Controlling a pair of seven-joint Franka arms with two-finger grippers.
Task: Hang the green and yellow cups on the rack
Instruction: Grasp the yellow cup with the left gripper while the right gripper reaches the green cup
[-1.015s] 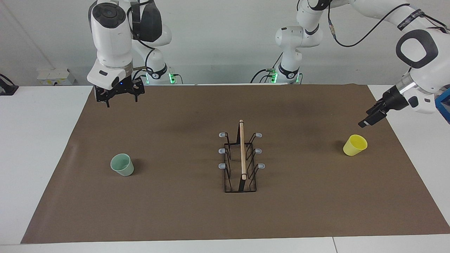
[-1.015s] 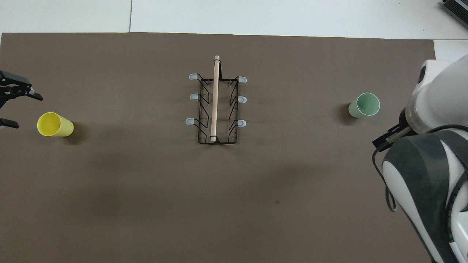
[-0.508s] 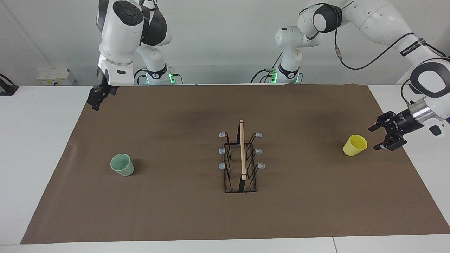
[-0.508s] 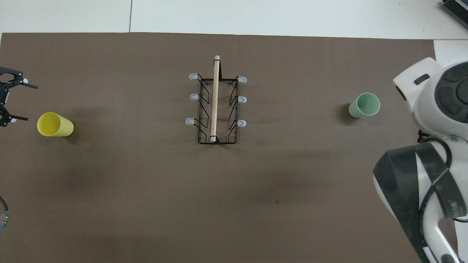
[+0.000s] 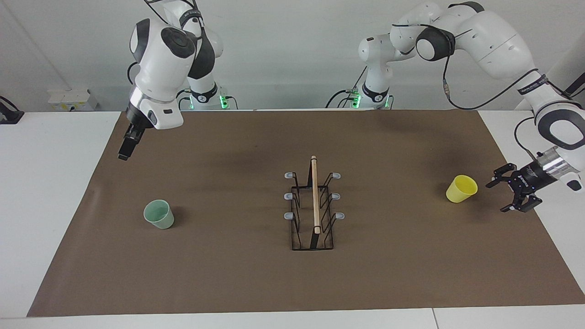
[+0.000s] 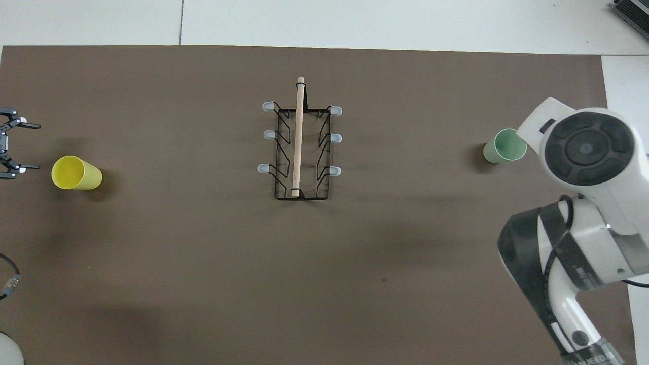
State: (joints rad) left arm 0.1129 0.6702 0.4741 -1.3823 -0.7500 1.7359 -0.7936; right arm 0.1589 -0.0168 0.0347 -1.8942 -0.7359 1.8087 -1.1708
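The pale green cup stands mouth up on the brown mat toward the right arm's end. The yellow cup stands mouth up toward the left arm's end. Between them is the black wire rack with its wooden rod and grey-tipped pegs, all bare. My left gripper is low beside the yellow cup, open toward it and not touching. My right gripper hangs over the mat's edge, clear of the green cup, seen edge-on and holding nothing. Its own wrist hides it in the overhead view.
The brown mat covers most of the white table. The right arm's wrist housing overlaps the green cup's rim in the overhead view. A white socket box sits at the table's back edge.
The left gripper came down and turned sideways, settling level with the yellow cup. The right arm swung its wrist round and shifted its gripper over the mat's edge. Cups and rack stayed put.
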